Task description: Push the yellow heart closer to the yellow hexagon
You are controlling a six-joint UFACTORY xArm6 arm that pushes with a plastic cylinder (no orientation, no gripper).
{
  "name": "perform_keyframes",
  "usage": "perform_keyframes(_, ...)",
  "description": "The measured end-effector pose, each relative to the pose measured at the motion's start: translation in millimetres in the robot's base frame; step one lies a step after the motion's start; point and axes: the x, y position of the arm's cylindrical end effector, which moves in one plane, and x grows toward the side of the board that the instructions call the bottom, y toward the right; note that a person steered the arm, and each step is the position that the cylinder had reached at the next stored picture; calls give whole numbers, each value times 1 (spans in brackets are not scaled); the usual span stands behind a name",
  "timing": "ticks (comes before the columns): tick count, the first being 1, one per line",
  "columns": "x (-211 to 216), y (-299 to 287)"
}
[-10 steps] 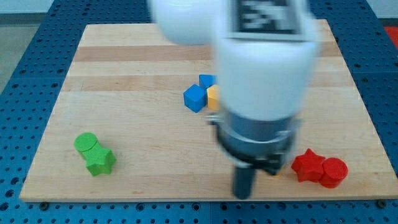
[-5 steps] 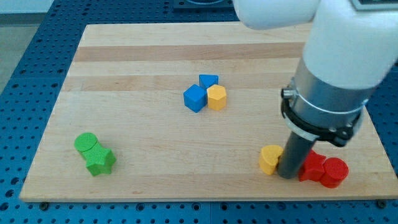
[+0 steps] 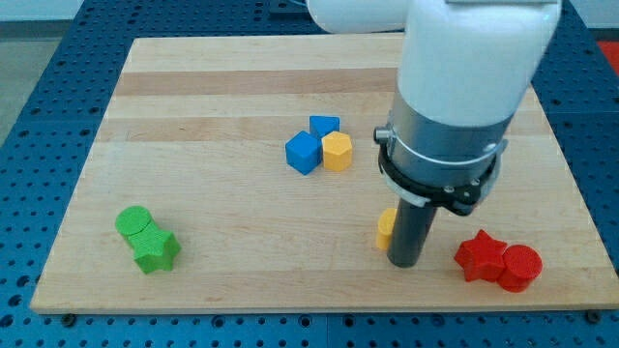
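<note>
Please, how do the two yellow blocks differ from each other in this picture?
The yellow hexagon shows whole; the yellow heart is mostly hidden behind my tip, which stands at its right. The hexagon touches the blue cube below the blue triangle; the heart touches no block. The hexagon lies mid-board, the heart nearer the view's bottom. Both are yellow.

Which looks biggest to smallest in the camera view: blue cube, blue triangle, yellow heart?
1. Blue cube.
2. Blue triangle, partly hidden behind the cube and the yellow hexagon.
Yellow heart: unrankable, mostly hidden behind my tip.
</note>
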Motion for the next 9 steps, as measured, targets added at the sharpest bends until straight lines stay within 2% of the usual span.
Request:
perform_keyframes(3, -20, -21)
perform_keyframes(4, -41, -16)
perform_keyframes(6, -86, 13)
perform_keyframes(9, -97, 54)
